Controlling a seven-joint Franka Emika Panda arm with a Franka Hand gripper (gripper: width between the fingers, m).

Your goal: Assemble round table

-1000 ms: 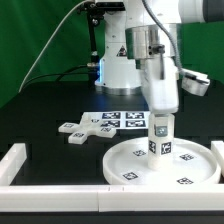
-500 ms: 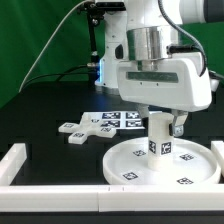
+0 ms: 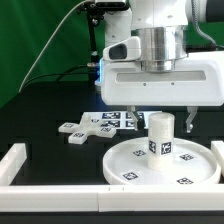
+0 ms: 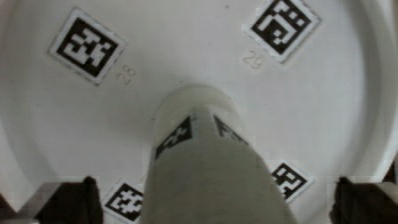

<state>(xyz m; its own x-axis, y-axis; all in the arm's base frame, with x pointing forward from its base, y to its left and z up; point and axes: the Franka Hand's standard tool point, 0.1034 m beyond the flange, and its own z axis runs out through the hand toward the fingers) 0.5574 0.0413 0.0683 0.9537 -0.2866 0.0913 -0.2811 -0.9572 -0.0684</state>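
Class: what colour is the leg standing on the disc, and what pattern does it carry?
The leg is white, bearing a black-and-white square tag; exterior view.

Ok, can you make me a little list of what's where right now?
gripper: open, over the leg, one finger on each side, not touching it
leg: standing upright near the middle of the round disc
round disc: lying flat on the table
cross-shaped base: lying loose on the table, to the exterior view's left of the disc
marker board: flat on the table, behind the disc
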